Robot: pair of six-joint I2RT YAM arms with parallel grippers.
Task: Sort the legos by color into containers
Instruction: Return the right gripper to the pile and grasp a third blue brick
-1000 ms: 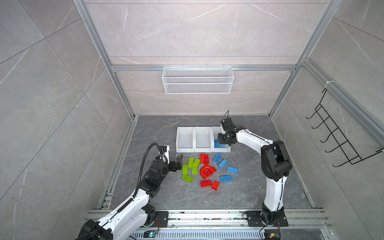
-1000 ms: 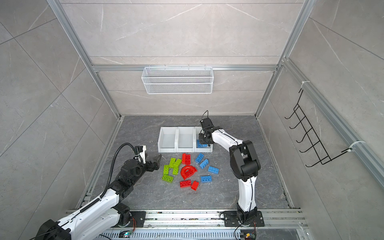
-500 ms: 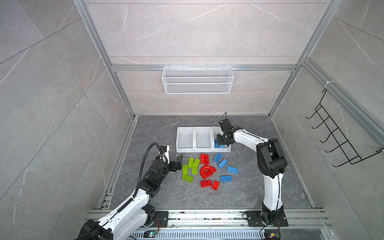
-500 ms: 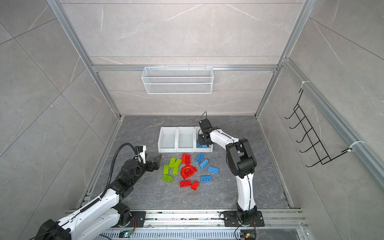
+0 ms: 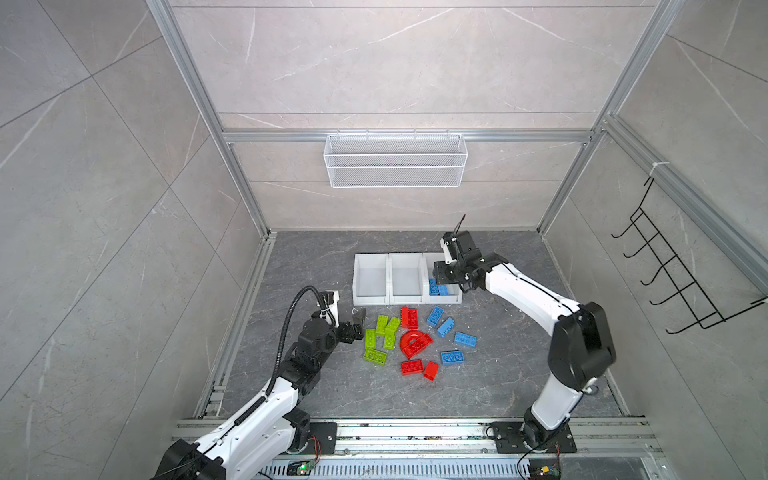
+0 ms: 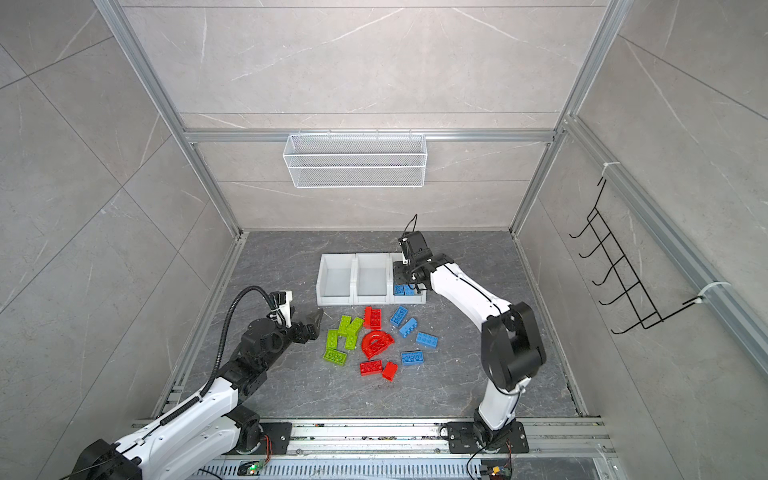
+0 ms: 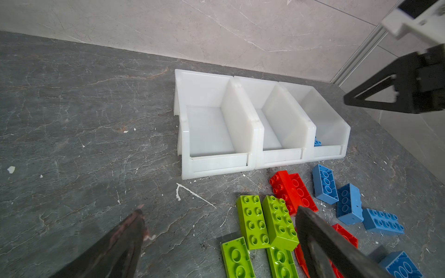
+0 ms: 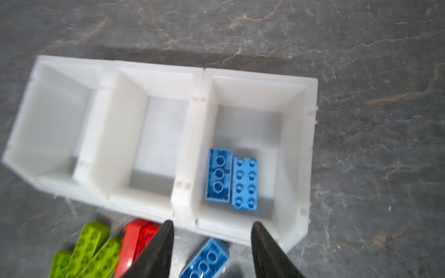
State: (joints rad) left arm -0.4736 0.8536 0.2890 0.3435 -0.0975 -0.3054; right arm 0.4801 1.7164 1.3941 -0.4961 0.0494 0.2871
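Wide open and empty at the left gripper (image 7: 219, 210), with the green bricks (image 7: 250, 221) on the table (image 7: 84, 144) just ahead of it and off toward one finger, mostly lengthwise to its reach and nearer to it than to the other arm. Parted and holding nothing at the right gripper (image 8: 212, 223), poised over the front lip of the end bin (image 8: 298, 144), with two blue bricks (image 8: 244, 183) side by side inside, just beyond the fingertips. Probably next: the loose blue bricks (image 5: 445, 327), behind this gripper outside the bin front, toward its own arm's base and closest to that arm, long axes at mixed angles.
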